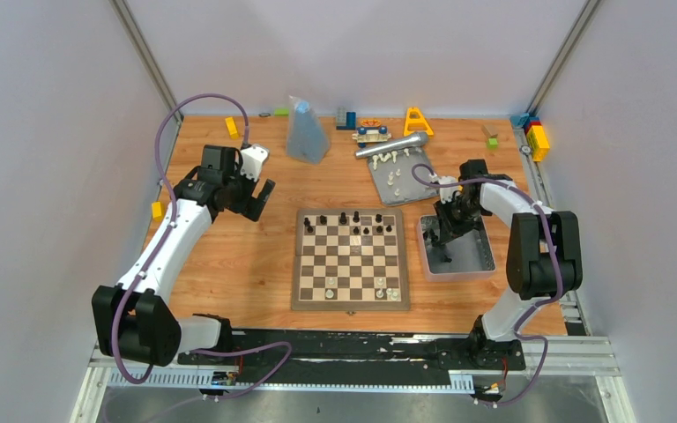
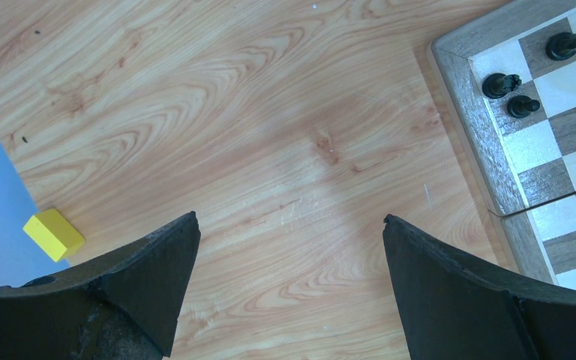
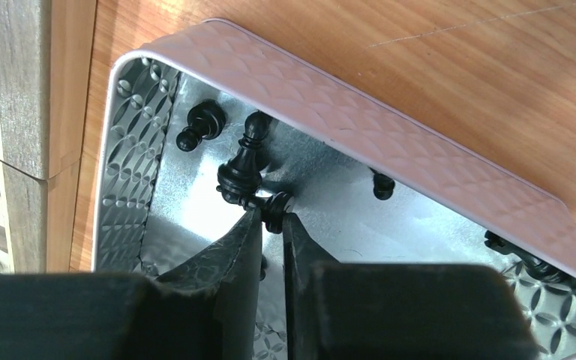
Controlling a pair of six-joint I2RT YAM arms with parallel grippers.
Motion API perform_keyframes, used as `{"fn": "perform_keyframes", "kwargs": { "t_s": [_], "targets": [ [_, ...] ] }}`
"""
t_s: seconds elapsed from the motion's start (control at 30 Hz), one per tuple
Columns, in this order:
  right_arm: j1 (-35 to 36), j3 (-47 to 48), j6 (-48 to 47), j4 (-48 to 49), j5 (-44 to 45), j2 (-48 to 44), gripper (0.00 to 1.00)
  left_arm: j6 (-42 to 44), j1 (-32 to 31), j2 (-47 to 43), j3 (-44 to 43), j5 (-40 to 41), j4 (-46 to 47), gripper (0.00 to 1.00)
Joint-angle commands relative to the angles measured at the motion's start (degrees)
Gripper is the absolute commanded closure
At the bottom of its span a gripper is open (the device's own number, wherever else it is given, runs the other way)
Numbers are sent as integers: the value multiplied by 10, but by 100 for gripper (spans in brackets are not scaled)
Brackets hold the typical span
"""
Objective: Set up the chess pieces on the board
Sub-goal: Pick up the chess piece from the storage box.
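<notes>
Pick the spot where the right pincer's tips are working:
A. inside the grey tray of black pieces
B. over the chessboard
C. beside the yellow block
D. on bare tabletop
A: the wrist view shows the right pincer reaching into the grey tray, its tips pinched on a black chess piece lying there.

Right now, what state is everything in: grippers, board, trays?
Left gripper: open, empty.
Right gripper: shut on a black piece.
Board: flat, partly set, most squares bare.
Near tray: black pieces inside.
Far tray: white pieces in it.
</notes>
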State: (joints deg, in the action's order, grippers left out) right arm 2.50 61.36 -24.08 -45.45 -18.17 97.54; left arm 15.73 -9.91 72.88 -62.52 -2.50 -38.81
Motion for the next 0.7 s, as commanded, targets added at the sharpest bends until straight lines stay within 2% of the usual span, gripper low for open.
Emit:
{"fn": "perform_keyframes", "kwargs": {
  "t_s": [0.0,0.2,0.37,0.53,0.67],
  "targets": [
    [3,8,-2,14,-12,7,87,3,3,2,-12,-1,6,0],
    [3,13,-3,7,2,-12,100,5,3,7,-15,-17,5,0],
    [1,8,-10,-12,9,-42,100,14,3,11,-24,-54,5,0],
    [-1,4,-15,-36,6,-72,100,22,1,12,-35,-131,12,0],
    [-3,5,-14,-47,0,-86,100,22,-30,19,-47,-166,23,0]
  ]
}}
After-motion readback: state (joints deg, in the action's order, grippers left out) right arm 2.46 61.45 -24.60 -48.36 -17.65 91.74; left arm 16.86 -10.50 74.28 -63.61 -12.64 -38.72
